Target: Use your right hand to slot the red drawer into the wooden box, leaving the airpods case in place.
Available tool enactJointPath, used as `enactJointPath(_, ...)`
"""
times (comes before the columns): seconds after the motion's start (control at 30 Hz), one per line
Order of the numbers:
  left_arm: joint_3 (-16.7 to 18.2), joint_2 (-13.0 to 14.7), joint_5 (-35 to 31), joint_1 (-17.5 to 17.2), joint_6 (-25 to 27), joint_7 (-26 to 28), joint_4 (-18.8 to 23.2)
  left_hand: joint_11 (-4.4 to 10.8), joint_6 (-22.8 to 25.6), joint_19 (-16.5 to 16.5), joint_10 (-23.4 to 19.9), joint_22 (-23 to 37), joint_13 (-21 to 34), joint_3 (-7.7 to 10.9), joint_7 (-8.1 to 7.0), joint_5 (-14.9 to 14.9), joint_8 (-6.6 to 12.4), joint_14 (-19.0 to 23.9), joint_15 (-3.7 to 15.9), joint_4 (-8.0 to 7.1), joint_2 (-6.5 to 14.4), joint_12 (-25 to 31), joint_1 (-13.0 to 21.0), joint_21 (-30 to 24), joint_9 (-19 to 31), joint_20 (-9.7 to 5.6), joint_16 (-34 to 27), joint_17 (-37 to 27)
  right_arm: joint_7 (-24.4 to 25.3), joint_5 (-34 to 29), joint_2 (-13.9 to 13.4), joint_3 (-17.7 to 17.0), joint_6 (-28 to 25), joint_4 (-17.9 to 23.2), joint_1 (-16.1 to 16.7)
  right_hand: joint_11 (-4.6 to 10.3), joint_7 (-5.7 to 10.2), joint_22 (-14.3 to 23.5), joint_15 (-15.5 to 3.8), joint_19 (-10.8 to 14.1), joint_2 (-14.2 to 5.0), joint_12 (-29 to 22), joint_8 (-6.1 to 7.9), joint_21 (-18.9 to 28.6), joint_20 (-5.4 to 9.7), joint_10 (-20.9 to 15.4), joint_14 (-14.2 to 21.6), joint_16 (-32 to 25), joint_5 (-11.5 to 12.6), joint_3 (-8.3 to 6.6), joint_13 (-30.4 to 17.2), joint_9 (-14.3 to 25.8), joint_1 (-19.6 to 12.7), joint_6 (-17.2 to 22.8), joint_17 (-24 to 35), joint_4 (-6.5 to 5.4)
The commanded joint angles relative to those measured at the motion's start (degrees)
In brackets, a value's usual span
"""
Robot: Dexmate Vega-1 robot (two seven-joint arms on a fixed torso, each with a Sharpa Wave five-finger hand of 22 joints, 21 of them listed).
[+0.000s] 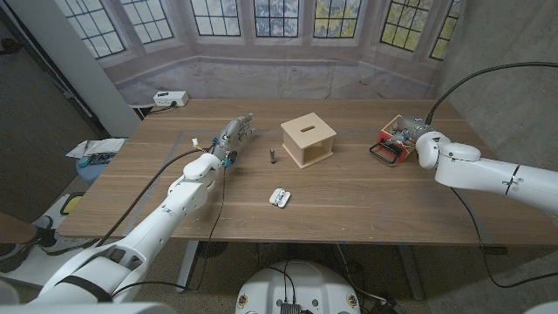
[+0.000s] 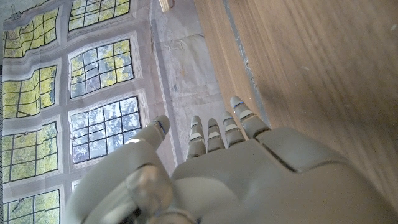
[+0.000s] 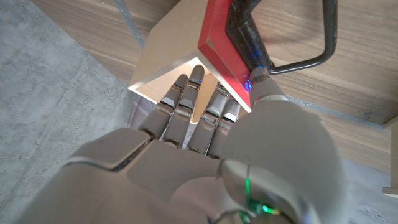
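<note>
While no writing is legible, right hand (image 1: 406, 133) grasping red drawer (image 1: 391, 139) right of wooden box (image 1: 308, 140), airpods case (image 1: 279, 197) nearer the robot than the box, left hand (image 1: 234, 135) released, fingers apart, left of the box, above the surface (image 1: 349, 201)

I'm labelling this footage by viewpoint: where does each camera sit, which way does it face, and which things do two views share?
Head view: fixed on the robot's head, looking down over the table at the wooden box, airpods case, both arms, left hand and right hand.
Left wrist view: on the left wrist, along the left hand's palm side toward the table's far edge and windows.
Right wrist view: on the right wrist, over the right hand, fingers at the red drawer.
Shared: the red drawer shows in the head and right wrist views.
</note>
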State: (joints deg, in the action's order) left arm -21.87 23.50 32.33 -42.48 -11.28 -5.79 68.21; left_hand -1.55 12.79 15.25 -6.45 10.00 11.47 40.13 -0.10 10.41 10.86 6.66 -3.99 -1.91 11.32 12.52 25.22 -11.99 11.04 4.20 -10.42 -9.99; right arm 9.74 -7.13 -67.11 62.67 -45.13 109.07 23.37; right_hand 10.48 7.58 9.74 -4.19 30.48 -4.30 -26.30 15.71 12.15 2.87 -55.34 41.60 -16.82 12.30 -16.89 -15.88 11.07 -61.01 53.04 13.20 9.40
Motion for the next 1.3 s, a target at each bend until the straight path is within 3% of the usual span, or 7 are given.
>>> enactJointPath(0.03, -0.1, -0.7, -0.1, 0.9, 0.0, -1.0, -1.8, 0.24, 0.7, 0.2, -0.4, 0.3, 0.2, -0.08, 0.1, 0.3, 0.26, 0.5, 0.0, 0.04, 0.0, 0.0, 0.6, 0.1, 0.2, 0.09, -0.5, -0.3, 0.6, -0.6, -1.7, 0.6, 0.3, 2.0, -0.2, 1.34, 2.18, 0.2, -9.32, 0.6, -0.24, -0.2, 0.45, 0.2, 2.07, -2.3, 0.7, -0.5, -0.2, 0.2, 0.0, 0.4, -0.6, 3.1, 0.2, -0.04)
enactJointPath(0.37, -0.3, -1.3, -0.4, 1.8, -0.2, -1.6, -3.2, 0.38, 0.7, 0.2, -0.4, 0.3, 0.2, -0.14, 0.06, 0.3, 0.24, 0.5, 0.02, -0.07, 0.0, 0.0, 0.7, 0.1, 0.2, 0.09, -0.5, -0.3, 1.4, -0.8, -2.4, 1.0, 1.0, 2.6, -0.7, 1.4, 2.08, 0.2, -9.37, 1.4, -0.42, -0.2, 0.73, 0.2, 3.13, -3.6, 1.5, -0.6, -0.3, 0.47, 0.5, 0.4, -1.3, 4.4, 0.2, -0.06)
enactJointPath(0.9, -0.5, -2.3, -0.6, 2.7, -0.2, -2.4, -4.9, 0.38, 0.8, 0.2, -0.5, 0.3, 0.2, -0.15, 0.04, 0.4, 0.21, 0.5, -0.05, -0.11, 0.0, 0.0, 0.9, 0.1, 0.2, 0.16, -0.5, -0.3, 0.4, -2.4, -4.4, 2.1, 1.2, 5.6, -2.3, 1.4, 2.13, 0.2, -9.37, 1.5, -0.32, 0.2, 0.63, 0.0, 3.5, -4.0, 1.7, -0.3, -0.4, 0.85, 1.1, 0.4, -1.8, 4.9, 0.1, -0.08)
enactJointPath(1.3, -0.2, -2.2, -0.8, 2.9, -0.4, -2.6, -5.4, 0.35, 0.8, 0.2, -0.4, 0.3, 0.2, -0.19, 0.0, 0.4, 0.21, 0.5, -0.04, -0.19, 0.0, 0.0, 1.0, 0.1, 0.2, 0.18, -0.5, -0.3, -2.4, -2.1, -8.8, 3.4, 4.3, 10.5, -3.9, 1.38, 2.23, 0.2, -9.3, 1.4, -0.46, 0.7, 0.39, -0.1, 3.74, -3.8, 1.8, -0.3, -0.5, 1.22, 1.4, 0.4, -1.6, 4.7, 0.1, -0.4)
